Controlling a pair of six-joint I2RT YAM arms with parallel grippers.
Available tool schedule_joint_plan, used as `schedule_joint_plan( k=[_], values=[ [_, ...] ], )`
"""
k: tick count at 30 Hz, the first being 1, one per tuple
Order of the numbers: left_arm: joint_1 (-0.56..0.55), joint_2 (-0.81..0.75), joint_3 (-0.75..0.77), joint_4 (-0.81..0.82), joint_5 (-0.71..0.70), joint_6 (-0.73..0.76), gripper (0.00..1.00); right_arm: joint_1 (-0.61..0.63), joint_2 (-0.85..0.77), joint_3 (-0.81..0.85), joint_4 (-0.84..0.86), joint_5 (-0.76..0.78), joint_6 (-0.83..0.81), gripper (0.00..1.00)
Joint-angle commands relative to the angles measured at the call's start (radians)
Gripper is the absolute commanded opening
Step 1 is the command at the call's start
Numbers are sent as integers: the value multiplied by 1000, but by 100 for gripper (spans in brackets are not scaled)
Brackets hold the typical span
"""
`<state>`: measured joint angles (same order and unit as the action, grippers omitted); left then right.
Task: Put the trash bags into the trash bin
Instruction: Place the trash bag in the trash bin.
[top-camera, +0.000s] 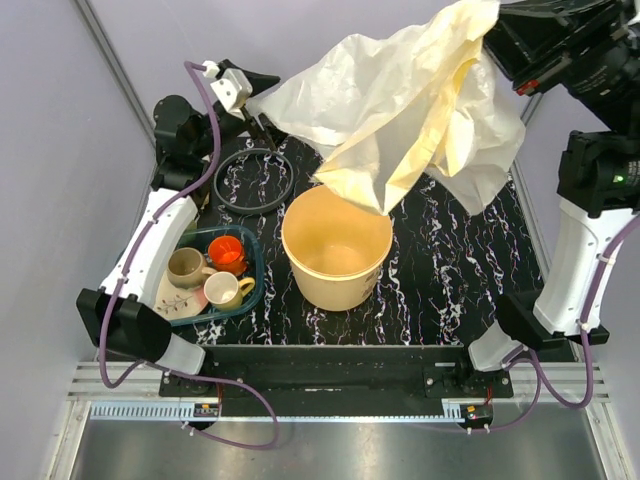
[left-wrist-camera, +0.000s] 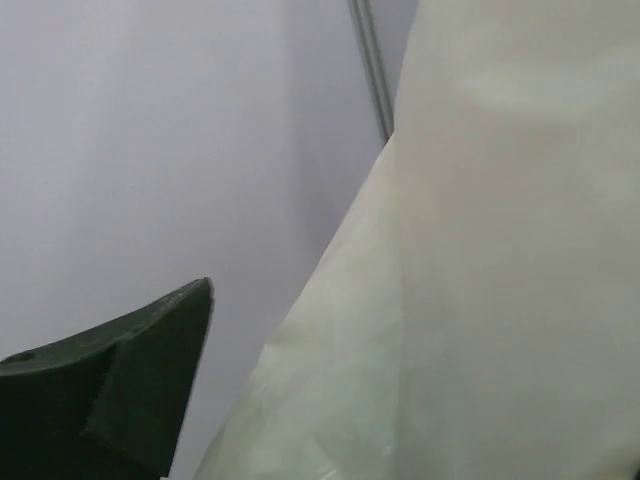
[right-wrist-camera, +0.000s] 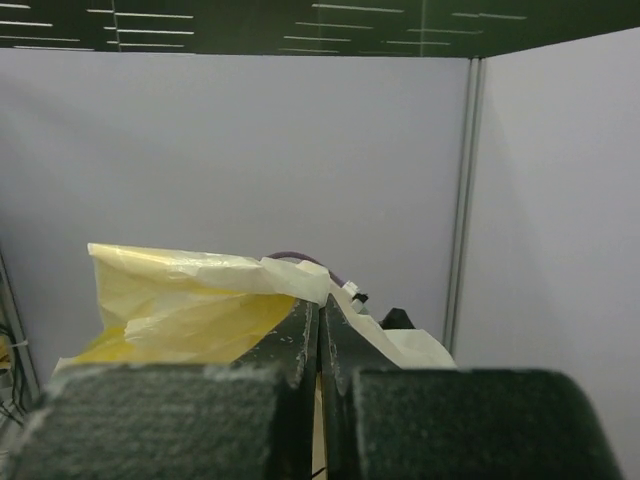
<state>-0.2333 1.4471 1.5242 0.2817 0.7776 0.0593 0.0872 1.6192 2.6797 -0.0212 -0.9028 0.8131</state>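
One trash bag (top-camera: 400, 100) hangs spread out as a wide, crinkly pale yellow sheet, high above the table. My right gripper (top-camera: 495, 30) is shut on its top right corner; in the right wrist view the closed gripper (right-wrist-camera: 320, 310) pinches the film (right-wrist-camera: 180, 300). The sheet's lowest fold hangs just over the far rim of the trash bin (top-camera: 335, 290), a round cream-yellow bucket standing upright at mid-table. My left gripper (top-camera: 265, 100) is open at the bag's left corner. In the left wrist view one dark finger (left-wrist-camera: 120, 370) shows, and the film (left-wrist-camera: 500, 250) hides the other.
A teal tray (top-camera: 255, 268) left of the bin holds two mugs and an orange cup (top-camera: 227, 252). A black cable ring (top-camera: 255, 180) lies on the marbled table behind the tray. Grey walls close in on the left, back and right.
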Motion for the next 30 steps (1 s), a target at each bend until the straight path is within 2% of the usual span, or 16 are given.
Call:
schedule_joint_plan(
  k=[1, 3, 4, 6, 7, 9, 12, 17, 22, 24, 25, 30],
  values=[
    [-35, 29, 132, 77, 133, 1, 76, 75, 11, -13, 8, -10, 13, 0],
    [-37, 1, 137, 77, 234, -73, 49, 106, 16, -21, -31, 15, -24, 0],
    [-32, -20, 128, 74, 241, -154, 28, 112, 21, -21, -46, 28, -50, 0],
    [5, -121, 62, 73, 227, -206, 12, 124, 30, -41, -60, 57, -63, 0],
    [23, -163, 32, 80, 218, -242, 0, 131, 33, -55, -59, 67, -69, 0],
    [75, -284, -42, 79, 145, -253, 0, 152, 31, -111, 4, 81, -52, 0],
    [110, -379, -24, -14, 94, -216, 0, 192, 53, -115, 14, 99, -51, 0],
    [111, -389, 96, -203, 81, -176, 0, 246, 44, -210, 47, 134, -40, 0],
    [111, -318, 163, -249, 141, -255, 0, 246, -76, -478, 44, 165, -101, 0],
    [85, -301, 143, -250, 186, -283, 0, 246, -143, -553, 29, 182, -135, 0],
    [68, -304, 102, -250, 183, -286, 0, 244, -162, -569, -23, 188, -185, 0],
    [-67, -330, 42, -233, 137, -231, 0, 233, -269, -664, -62, 248, -324, 0]
  ],
)
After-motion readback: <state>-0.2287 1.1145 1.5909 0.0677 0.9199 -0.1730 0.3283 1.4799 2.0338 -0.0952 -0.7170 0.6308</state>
